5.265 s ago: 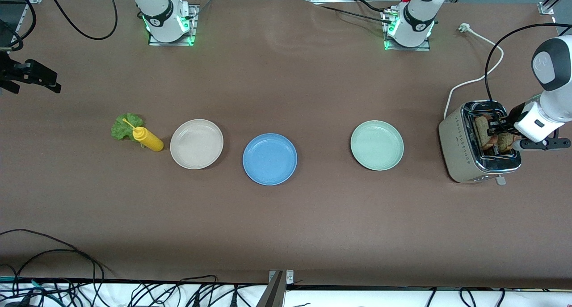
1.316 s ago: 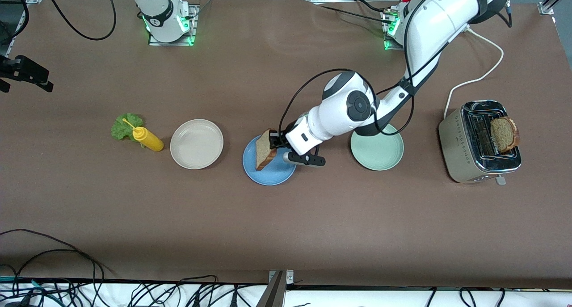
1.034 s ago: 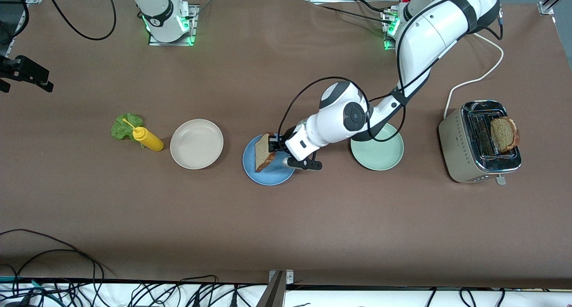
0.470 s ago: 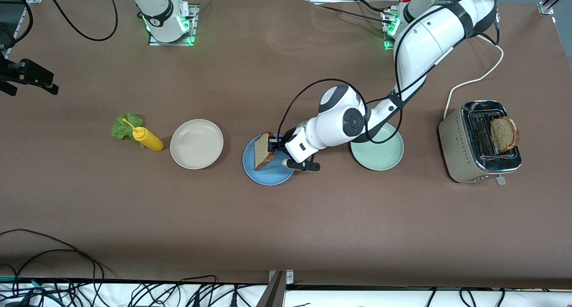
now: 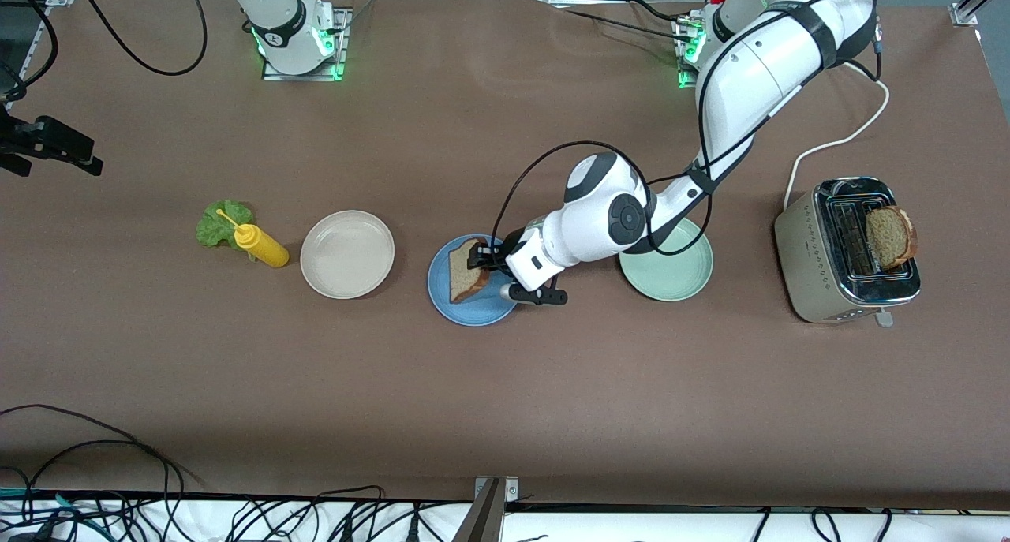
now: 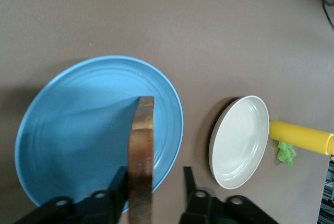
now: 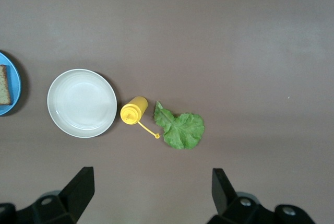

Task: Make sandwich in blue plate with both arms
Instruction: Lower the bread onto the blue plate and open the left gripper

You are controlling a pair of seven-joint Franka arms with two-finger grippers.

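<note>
Three round plates, two brown bread slices (image 5: 465,271), one per spot; left gripper (image 6: 151,198) jaws parted, slice leaning against one finger; right gripper (image 7: 148,192) wide, empty.

The left arm (image 5: 757,61) is extended from its base toward the middle of the table, bent at the elbow, with its wrist (image 5: 604,218) turned low and the left gripper (image 6: 154,192) held a little way above the blue plate; its fingers (image 6: 189,182) are seen parted, a gap showing on one side. The right arm (image 5: 272,9) is kept waiting, folded up near its base, and the right gripper (image 7: 148,187) is held high over the right arm's end of the table, pointed straight down with its fingers (image 7: 81,185) spread wide and nothing between them.
</note>
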